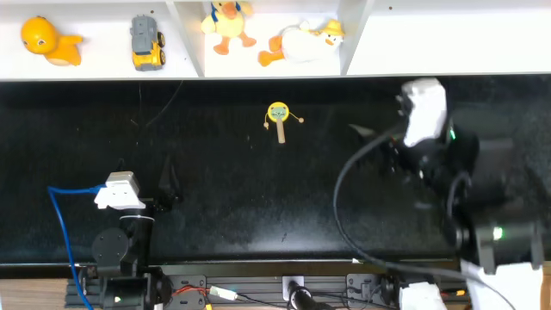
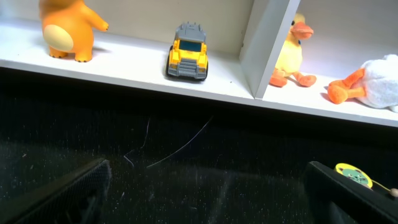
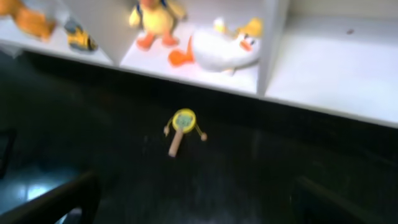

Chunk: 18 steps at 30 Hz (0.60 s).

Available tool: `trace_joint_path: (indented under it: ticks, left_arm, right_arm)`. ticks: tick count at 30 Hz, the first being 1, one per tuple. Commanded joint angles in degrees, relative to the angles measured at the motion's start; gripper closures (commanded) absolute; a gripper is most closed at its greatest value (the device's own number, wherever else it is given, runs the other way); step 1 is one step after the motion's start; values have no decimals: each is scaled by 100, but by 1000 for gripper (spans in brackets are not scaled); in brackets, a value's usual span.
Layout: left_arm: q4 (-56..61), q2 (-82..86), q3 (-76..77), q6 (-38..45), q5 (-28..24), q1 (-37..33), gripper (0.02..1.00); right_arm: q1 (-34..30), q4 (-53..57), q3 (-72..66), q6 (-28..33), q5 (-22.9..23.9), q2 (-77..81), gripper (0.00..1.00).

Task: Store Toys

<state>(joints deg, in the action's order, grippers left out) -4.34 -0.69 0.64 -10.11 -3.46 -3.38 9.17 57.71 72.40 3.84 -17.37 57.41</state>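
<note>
step in hand, my read: right gripper [image 3: 196, 182] goes for rattle [image 3: 180, 127]. fingers spread wide, nothing held. best bet: drop over wooden handle, pinch across it, lift clean, side beads dangle. rattle lies flat mid-table, near side of shelf [image 1: 430, 47], handle pointing near. round yellow head. left gripper [image 2: 205, 174] also wide apart, low at near left.

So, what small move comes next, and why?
Probably the right gripper should reach toward the yellow drum rattle with a wooden handle: it lies alone on the black table, that open gripper faces it, and the white shelf stands just behind it.
</note>
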Motion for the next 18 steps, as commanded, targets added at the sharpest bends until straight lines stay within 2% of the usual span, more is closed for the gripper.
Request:
trace_joint_path:
  ticks: [1, 7, 13, 18]
  left_arm:
    - [-7, 52, -20, -42, -74, 50, 20]
    - [-7, 52, -20, -42, -76, 50, 20]
    - [-7, 52, -20, -42, -74, 50, 20]
    - [-7, 52, -20, -42, -74, 50, 20]
  right_arm:
    - [686, 409, 859, 216, 573, 761, 3]
    - [1659, 553, 1102, -254, 706, 1696, 3]
    - [2433, 551, 1102, -1082, 1086, 2741, 3]
    - [2776, 546, 1102, -1958, 1283, 3578, 5]
